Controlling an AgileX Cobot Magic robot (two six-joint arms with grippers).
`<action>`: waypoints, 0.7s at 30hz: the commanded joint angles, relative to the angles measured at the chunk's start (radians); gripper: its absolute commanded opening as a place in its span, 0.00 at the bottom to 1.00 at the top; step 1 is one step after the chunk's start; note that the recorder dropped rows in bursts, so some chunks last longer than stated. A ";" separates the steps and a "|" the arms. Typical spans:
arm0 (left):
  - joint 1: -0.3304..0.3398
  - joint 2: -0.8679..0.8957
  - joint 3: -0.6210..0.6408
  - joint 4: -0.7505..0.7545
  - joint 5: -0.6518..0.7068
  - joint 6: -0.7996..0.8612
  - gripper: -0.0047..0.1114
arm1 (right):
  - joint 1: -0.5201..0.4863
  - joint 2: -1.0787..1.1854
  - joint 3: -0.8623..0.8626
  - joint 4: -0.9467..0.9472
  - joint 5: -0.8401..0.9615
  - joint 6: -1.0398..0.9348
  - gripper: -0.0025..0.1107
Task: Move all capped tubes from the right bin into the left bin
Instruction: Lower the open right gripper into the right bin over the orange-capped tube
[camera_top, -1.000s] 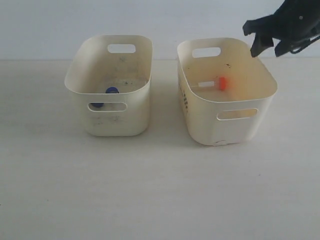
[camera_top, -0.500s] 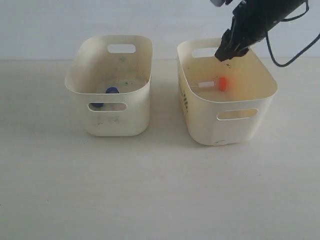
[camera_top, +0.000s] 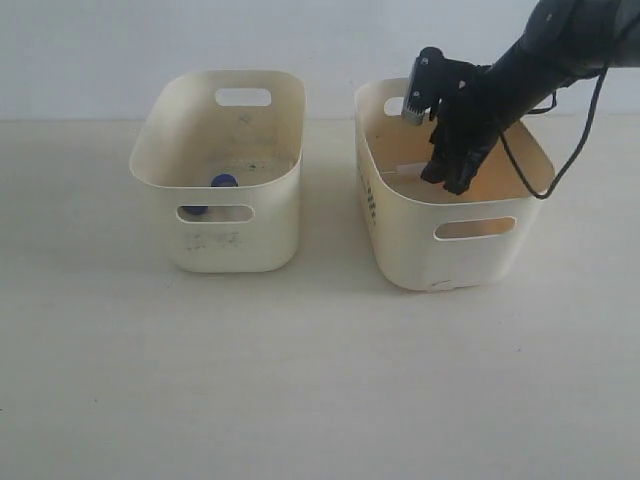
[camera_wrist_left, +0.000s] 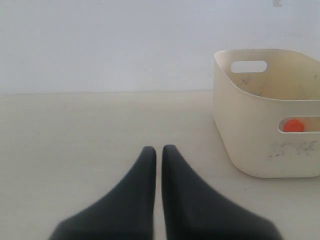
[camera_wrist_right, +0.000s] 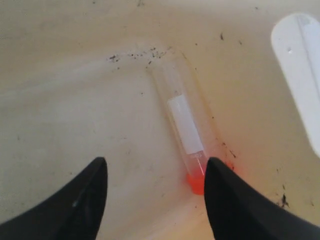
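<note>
The right bin (camera_top: 470, 262) holds one clear capped tube (camera_top: 404, 171) lying flat; its orange cap is hidden in the exterior view behind my right gripper (camera_top: 446, 177), which hangs inside the bin. In the right wrist view the tube (camera_wrist_right: 182, 119) lies on the yellowish floor (camera_wrist_right: 75, 100). My right gripper (camera_wrist_right: 156, 167) is open, and the orange cap (camera_wrist_right: 196, 183) lies just inside one finger. The left bin (camera_top: 235, 250) holds two blue caps (camera_top: 224, 181). An orange cap (camera_wrist_left: 293, 125) shows through the left bin's (camera_wrist_left: 260, 150) handle. My left gripper (camera_wrist_left: 159, 150) is shut and empty over the table.
The two bins stand side by side with a narrow gap between them. A black cable (camera_top: 580, 130) loops from the right arm over the right bin's front right corner. The bright handle cutout (camera_wrist_right: 300, 65) of the right bin's wall is close to the tube.
My right arm has come down from the upper right into the right bin and now stands over the orange-capped tube, hiding its cap in the exterior view.
</note>
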 joint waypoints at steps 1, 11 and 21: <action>0.000 0.000 -0.004 -0.006 -0.004 -0.010 0.08 | -0.001 0.027 -0.002 -0.001 -0.077 -0.032 0.51; 0.000 0.000 -0.004 -0.006 -0.004 -0.010 0.08 | -0.001 0.074 -0.002 -0.002 -0.139 -0.065 0.51; 0.000 0.000 -0.004 -0.006 -0.004 -0.010 0.08 | 0.001 0.091 -0.002 -0.002 -0.224 -0.087 0.51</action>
